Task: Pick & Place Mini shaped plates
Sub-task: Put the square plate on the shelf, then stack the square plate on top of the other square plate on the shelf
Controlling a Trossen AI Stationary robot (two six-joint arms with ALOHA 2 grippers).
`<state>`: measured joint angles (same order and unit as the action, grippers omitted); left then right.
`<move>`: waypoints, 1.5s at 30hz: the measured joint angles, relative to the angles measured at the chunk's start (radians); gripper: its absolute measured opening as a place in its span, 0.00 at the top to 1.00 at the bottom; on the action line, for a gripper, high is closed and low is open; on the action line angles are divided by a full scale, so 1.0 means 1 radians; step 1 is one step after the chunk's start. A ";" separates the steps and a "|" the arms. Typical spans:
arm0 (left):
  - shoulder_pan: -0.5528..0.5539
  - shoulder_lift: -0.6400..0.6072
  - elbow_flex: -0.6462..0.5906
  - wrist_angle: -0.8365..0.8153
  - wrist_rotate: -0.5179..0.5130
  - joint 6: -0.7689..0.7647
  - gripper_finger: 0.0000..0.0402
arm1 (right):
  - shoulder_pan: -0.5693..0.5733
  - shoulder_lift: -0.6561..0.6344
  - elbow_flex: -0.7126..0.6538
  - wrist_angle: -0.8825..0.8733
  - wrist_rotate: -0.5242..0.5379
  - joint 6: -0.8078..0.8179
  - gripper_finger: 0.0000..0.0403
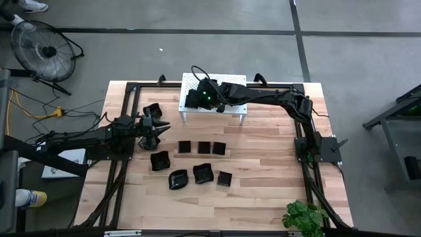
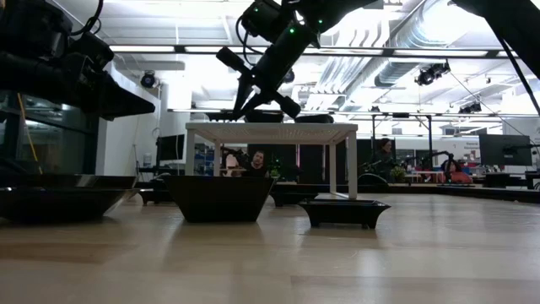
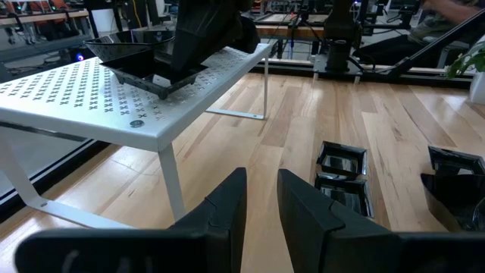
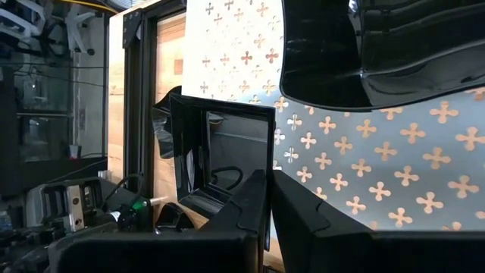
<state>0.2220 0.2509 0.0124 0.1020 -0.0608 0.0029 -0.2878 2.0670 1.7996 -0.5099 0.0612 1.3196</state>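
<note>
Pinching a square black plate (image 4: pixel 223 155) by its rim, our right gripper (image 1: pixel 195 99) hovered over the white perforated stand (image 1: pixel 237 109), beside a wavy plate (image 4: pixel 379 53) already there. Our left gripper (image 1: pixel 160 129), fingers slightly parted and empty, waited near more plates (image 1: pixel 197 161) on the table (image 1: pixel 263 171).

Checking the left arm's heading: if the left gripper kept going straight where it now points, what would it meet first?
Probably bare table. The left gripper, jaws slightly apart and empty, points between the white stand and the row of small black plates. Depth is unclear, so it might clip the stand's leg.
</note>
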 joint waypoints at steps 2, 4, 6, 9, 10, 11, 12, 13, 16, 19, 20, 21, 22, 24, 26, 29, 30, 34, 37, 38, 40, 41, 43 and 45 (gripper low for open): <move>0.000 0.000 0.000 0.000 0.000 0.000 0.82 | 0.000 0.000 0.000 0.000 0.000 -0.003 0.96; 0.000 0.000 0.000 0.000 0.000 0.000 0.82 | 0.000 0.000 0.000 0.000 0.000 -0.003 0.96; 0.000 0.000 0.000 0.000 0.000 0.000 0.82 | 0.000 0.000 0.000 0.000 0.000 -0.003 0.96; 0.000 0.000 0.000 0.000 0.000 0.000 0.82 | 0.000 0.000 0.000 0.000 0.000 -0.004 0.96; 0.000 0.000 0.000 0.000 0.000 0.000 0.82 | 0.000 0.000 0.000 0.000 0.000 -0.006 0.96; 0.000 0.000 0.000 0.000 0.000 0.000 0.82 | 0.000 0.000 0.000 0.000 0.000 -0.012 0.96; 0.000 0.000 0.000 0.000 0.000 0.000 0.82 | 0.000 0.000 0.000 0.002 0.000 -0.016 0.96; 0.000 0.000 0.000 0.000 0.000 0.000 0.82 | 0.000 0.000 0.000 0.004 0.000 -0.017 0.96; 0.000 0.000 0.000 0.000 0.000 0.000 0.82 | 0.000 0.000 0.000 0.010 0.000 -0.019 0.96; 0.000 0.000 0.000 0.000 0.000 0.000 0.82 | 0.000 0.000 0.000 0.010 0.000 -0.019 0.96; 0.000 0.000 0.000 0.000 0.000 0.000 0.82 | 0.000 0.000 0.000 0.009 -0.003 -0.019 0.96; 0.000 0.000 0.000 0.000 0.000 0.000 0.82 | 0.000 0.000 0.000 0.009 -0.004 -0.019 0.96; 0.000 0.000 0.000 0.000 0.000 0.000 0.82 | 0.000 0.000 0.000 0.009 -0.002 -0.019 0.96; 0.000 0.000 0.000 0.000 0.000 0.000 0.82 | 0.000 0.000 0.000 0.008 0.003 -0.019 0.96; 0.000 0.000 0.000 0.000 0.000 0.000 0.82 | 0.000 0.000 0.000 0.008 0.011 -0.019 0.96; 0.000 0.000 0.000 0.000 0.000 0.000 0.82 | 0.000 0.000 0.000 0.008 0.012 -0.023 0.96; 0.000 0.000 0.000 0.000 0.000 0.000 0.82 | 0.000 0.000 0.000 0.008 0.011 -0.026 0.96; 0.000 0.000 0.000 0.000 0.000 0.000 0.82 | 0.000 0.000 0.000 0.007 0.005 -0.037 0.90; 0.000 0.000 0.000 0.000 0.000 0.000 0.82 | 0.000 0.000 0.000 0.007 0.003 -0.037 0.81; 0.000 0.000 0.000 0.000 0.000 0.000 0.82 | 0.000 0.000 0.000 0.007 0.003 -0.037 0.78; 0.000 0.000 0.000 0.000 0.000 0.000 0.82 | 0.000 0.000 0.000 0.007 0.000 -0.037 0.73; 0.000 0.000 0.000 0.000 0.000 0.000 0.82 | 0.000 0.000 0.000 0.007 -0.001 -0.037 0.71; 0.000 0.000 0.000 0.000 0.000 0.000 0.82 | 0.000 0.000 0.000 0.007 -0.003 -0.037 0.69; 0.000 0.000 0.000 0.000 0.000 0.000 0.82 | 0.000 0.000 0.000 0.007 -0.004 -0.051 0.67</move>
<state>0.2220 0.2510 0.0124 0.1017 -0.0607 0.0029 -0.2878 2.0671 1.8000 -0.5030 0.0571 1.2683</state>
